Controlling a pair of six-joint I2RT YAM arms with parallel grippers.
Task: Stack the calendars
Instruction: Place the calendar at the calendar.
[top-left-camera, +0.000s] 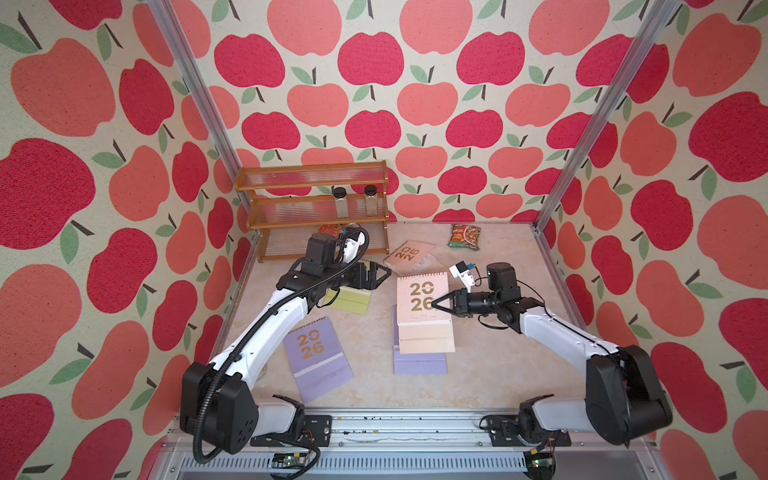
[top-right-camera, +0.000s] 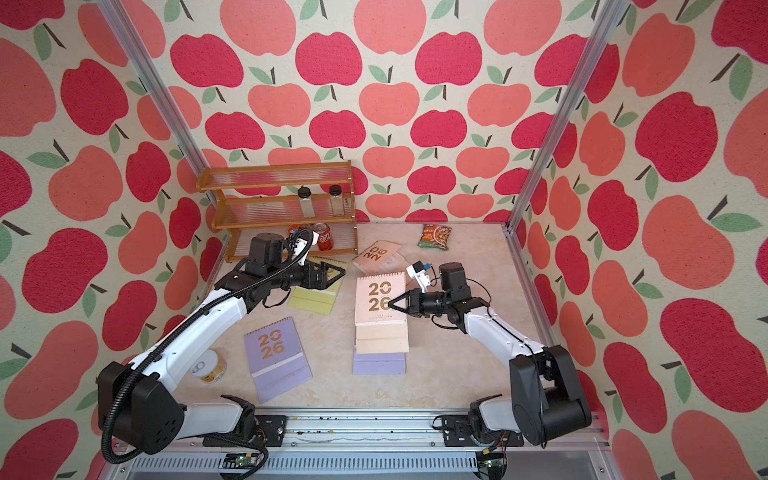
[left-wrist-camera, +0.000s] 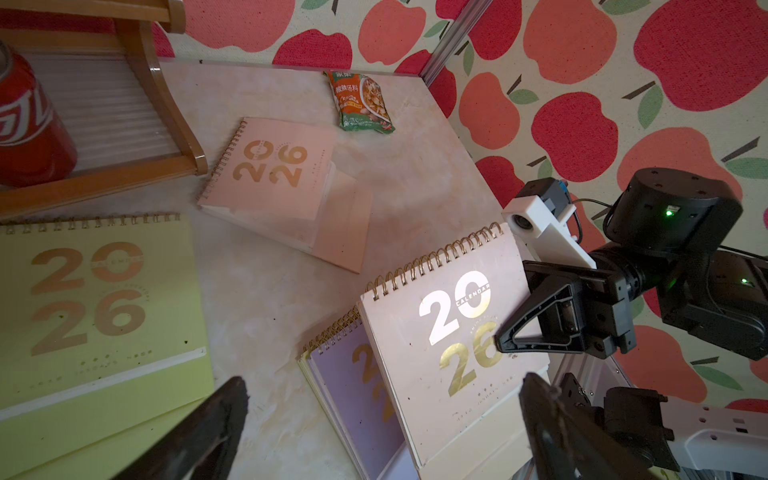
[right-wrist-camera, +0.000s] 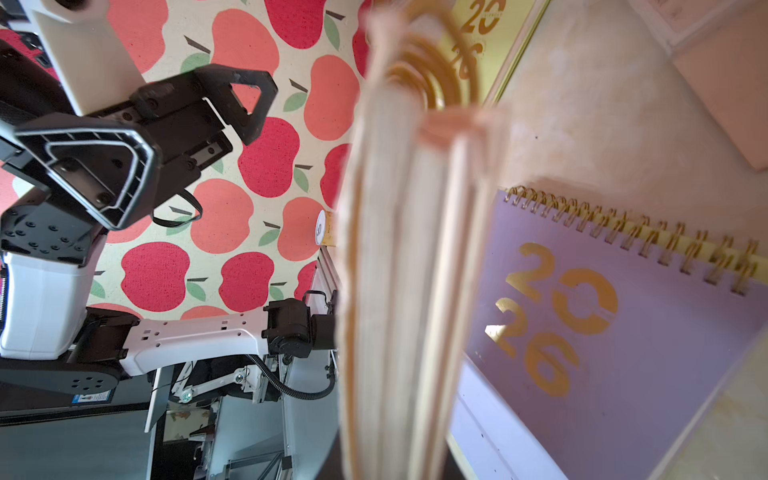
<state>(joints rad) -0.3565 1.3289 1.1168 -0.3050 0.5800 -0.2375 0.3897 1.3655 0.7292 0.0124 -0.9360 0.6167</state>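
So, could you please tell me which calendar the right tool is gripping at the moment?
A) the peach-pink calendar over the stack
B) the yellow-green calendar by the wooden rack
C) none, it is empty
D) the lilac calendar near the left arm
A: the right tool is shut on the side of the peach-pink spiral-bound calendar, holding it tilted above the lilac spiral-bound calendar in the stack.

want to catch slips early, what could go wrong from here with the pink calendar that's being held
The right gripper pinches the peach-pink calendar by one edge and holds it tilted, so it may slip out or land askew on the lilac calendar below. Its lower stand panels seem to hang loose and could fold under it.
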